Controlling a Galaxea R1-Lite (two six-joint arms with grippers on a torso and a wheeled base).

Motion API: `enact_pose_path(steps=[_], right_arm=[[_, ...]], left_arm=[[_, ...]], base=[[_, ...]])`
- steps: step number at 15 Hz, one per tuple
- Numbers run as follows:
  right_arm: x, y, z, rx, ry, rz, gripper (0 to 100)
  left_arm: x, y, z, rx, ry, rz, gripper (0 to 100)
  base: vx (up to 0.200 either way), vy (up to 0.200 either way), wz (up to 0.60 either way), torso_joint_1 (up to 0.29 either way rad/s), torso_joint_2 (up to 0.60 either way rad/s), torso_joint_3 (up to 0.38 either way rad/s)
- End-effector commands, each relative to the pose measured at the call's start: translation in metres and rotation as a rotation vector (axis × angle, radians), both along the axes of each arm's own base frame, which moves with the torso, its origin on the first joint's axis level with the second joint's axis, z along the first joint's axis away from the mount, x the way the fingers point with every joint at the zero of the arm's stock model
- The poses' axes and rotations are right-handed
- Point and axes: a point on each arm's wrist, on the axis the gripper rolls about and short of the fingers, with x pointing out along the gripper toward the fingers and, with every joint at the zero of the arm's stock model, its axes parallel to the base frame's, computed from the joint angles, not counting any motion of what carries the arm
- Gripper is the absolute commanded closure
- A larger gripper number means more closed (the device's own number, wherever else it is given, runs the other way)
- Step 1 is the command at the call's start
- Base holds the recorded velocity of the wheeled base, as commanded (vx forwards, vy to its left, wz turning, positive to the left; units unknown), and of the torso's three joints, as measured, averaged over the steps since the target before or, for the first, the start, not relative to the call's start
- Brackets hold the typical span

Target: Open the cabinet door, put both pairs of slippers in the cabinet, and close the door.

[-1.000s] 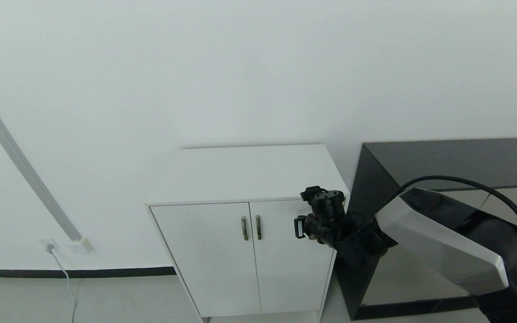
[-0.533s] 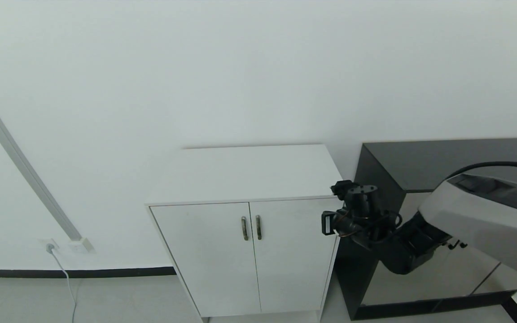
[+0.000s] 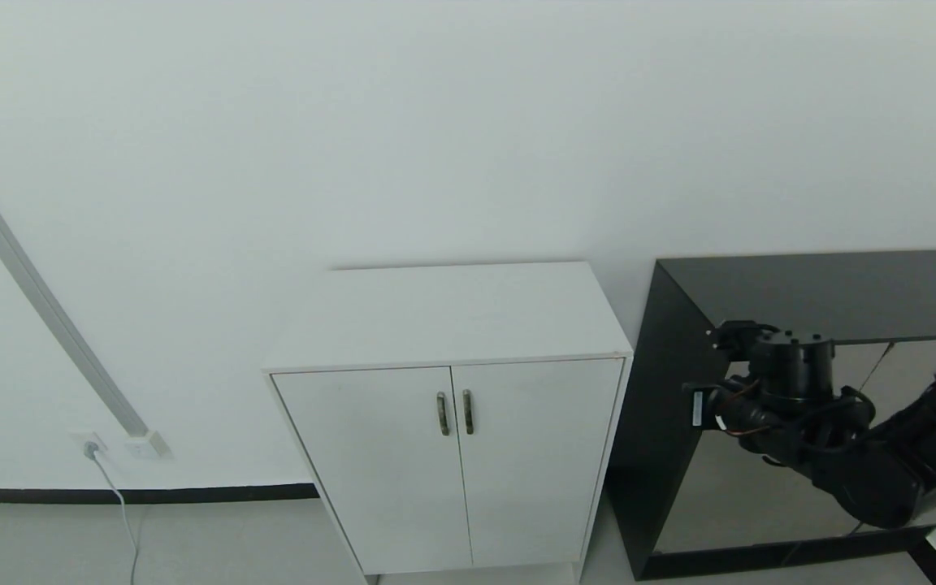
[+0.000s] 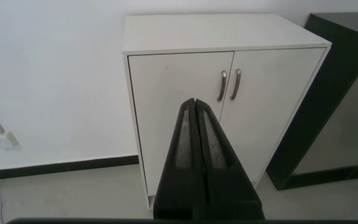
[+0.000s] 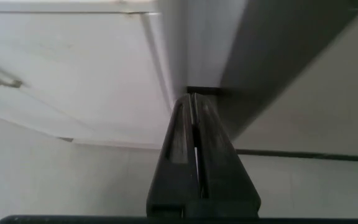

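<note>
While the white cabinet by the wall keeps both doors flush, my right gripper, fingers pressed together, has swung rightward off its right door to the black unit beside it. Left gripper, likewise closed, faces the doors.

Cabinet: both doors closed; paired handles at centre seam, open approach straight in front. Wall tight behind at 12 o'clock. Black unit at cabinet's 3 o'clock, just beside, narrow gap only. Right gripper, fingers pressed together, hangs before black unit, off door front. At 9 o'clock open wall space; socket and cord low there, slanted conduit above.
</note>
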Motion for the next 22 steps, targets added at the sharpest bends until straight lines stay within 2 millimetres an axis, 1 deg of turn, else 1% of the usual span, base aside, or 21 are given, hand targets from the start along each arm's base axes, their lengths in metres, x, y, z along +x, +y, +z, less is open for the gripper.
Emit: enact_pose_path(steps=[1, 3, 5, 6, 9, 10, 13, 15, 17, 18, 21, 22], right_arm=[[-0.020, -0.020, 0.015, 0.003, -0.020, -0.042, 100], [-0.042, -0.037, 0.030, 0.009, -0.045, -0.078, 100], [-0.064, -0.049, 0.039, 0.009, -0.067, -0.099, 100], [-0.078, -0.055, 0.041, -0.003, -0.069, -0.106, 100], [-0.114, -0.065, 0.049, -0.014, -0.102, -0.110, 100], [-0.129, -0.069, 0.052, -0.027, -0.125, -0.111, 100], [-0.163, -0.078, 0.057, -0.048, -0.184, -0.119, 100], [-0.184, -0.082, 0.056, -0.057, -0.212, -0.119, 100], [-0.202, -0.085, 0.050, -0.058, -0.221, -0.121, 100], [-0.209, -0.088, 0.046, -0.060, -0.216, -0.133, 100], [-0.232, -0.095, 0.042, -0.064, -0.190, -0.170, 100], [-0.244, -0.096, 0.039, -0.062, -0.181, -0.152, 100]], left_arm=[[0.000, 0.000, 0.000, -0.001, 0.001, 0.000, 100], [0.000, 0.000, 0.000, -0.001, 0.001, 0.000, 100], [0.000, 0.000, 0.000, -0.001, 0.003, 0.000, 100], [0.000, 0.000, 0.000, -0.001, 0.001, 0.000, 100], [0.000, 0.000, 0.000, -0.001, 0.001, 0.000, 100], [0.000, 0.000, 0.000, -0.001, 0.001, 0.000, 100], [0.000, 0.000, 0.000, -0.001, 0.001, 0.000, 100], [0.000, 0.000, 0.000, -0.001, 0.001, 0.000, 100], [0.000, 0.000, 0.000, -0.001, 0.001, 0.000, 100], [0.000, 0.000, 0.000, -0.001, 0.001, 0.000, 100], [0.000, 0.000, 0.000, -0.001, 0.001, 0.000, 100], [0.000, 0.000, 0.000, -0.001, 0.001, 0.000, 100]], base=[[0.000, 0.000, 0.00, 0.000, 0.00, 0.000], [0.000, 0.000, 0.00, 0.000, 0.00, 0.000], [0.000, 0.000, 0.00, 0.000, 0.00, 0.000], [0.000, 0.000, 0.00, 0.000, 0.00, 0.000], [0.000, 0.000, 0.00, 0.000, 0.00, 0.000], [0.000, 0.000, 0.00, 0.000, 0.00, 0.000], [0.000, 0.000, 0.00, 0.000, 0.00, 0.000], [0.000, 0.000, 0.00, 0.000, 0.00, 0.000], [0.000, 0.000, 0.00, 0.000, 0.00, 0.000], [0.000, 0.000, 0.00, 0.000, 0.00, 0.000], [0.000, 0.000, 0.00, 0.000, 0.00, 0.000], [0.000, 0.000, 0.00, 0.000, 0.00, 0.000]])
